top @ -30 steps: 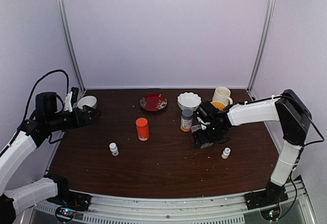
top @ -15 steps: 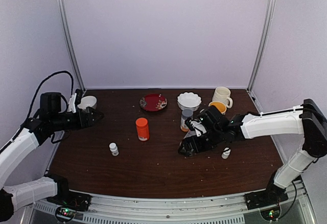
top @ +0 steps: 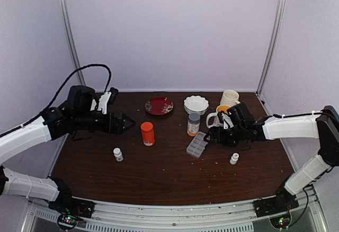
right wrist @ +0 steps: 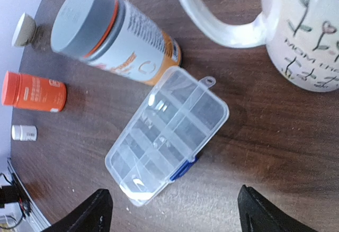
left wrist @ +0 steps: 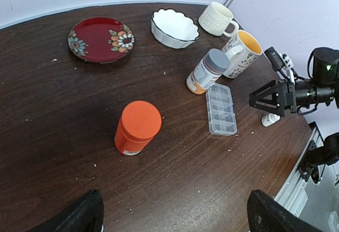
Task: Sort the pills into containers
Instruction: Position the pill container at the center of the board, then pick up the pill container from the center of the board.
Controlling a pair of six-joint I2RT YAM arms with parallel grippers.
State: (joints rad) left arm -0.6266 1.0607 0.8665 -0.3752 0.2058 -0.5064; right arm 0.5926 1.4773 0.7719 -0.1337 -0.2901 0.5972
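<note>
One mug (right wrist: 302, 25) near the organiser box (right wrist: 167, 134) reads "MOM".

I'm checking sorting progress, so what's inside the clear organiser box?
Through the organiser box's clear lid only bare divider walls show, with nothing lying between them. Glare patches hide a few spots.

organiser box (top: 197, 145) before bottle (top: 194, 124), mug (left wrist: 241, 52) right
</note>
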